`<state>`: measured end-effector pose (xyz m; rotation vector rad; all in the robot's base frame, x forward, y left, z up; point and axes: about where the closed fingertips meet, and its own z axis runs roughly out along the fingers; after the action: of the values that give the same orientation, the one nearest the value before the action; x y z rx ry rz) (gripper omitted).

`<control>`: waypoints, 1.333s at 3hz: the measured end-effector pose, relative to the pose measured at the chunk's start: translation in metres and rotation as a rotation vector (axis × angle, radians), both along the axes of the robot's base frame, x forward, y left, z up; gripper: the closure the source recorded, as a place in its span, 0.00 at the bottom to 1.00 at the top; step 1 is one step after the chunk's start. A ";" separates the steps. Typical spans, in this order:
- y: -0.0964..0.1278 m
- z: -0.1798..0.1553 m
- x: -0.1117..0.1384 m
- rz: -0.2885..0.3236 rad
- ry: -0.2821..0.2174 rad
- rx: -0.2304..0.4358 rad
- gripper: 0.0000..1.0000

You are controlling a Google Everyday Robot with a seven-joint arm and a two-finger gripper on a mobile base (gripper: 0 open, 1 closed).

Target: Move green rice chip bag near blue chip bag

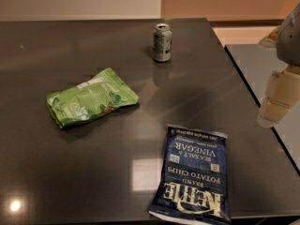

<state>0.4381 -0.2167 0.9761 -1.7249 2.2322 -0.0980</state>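
Note:
The green rice chip bag [91,98] lies flat on the dark table [56,46], left of the middle. The blue chip bag [193,175] lies flat near the table's front edge, to the right, its white lettering upside down to me. The two bags are well apart. My gripper [277,103] hangs at the far right of the view, above the table's right edge, away from both bags and holding nothing I can see.
A silver-green drink can [162,42] stands upright at the back of the table. The table's right edge runs diagonally past the gripper, with a second grey surface [255,64] beyond it.

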 end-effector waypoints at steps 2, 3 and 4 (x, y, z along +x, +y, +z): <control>0.015 0.005 0.007 0.054 -0.021 -0.011 0.00; 0.046 0.012 0.021 0.133 -0.043 -0.020 0.00; 0.090 0.013 0.038 0.225 -0.062 -0.026 0.00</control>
<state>0.4763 -0.1267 0.9891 -1.9453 1.9873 -0.1273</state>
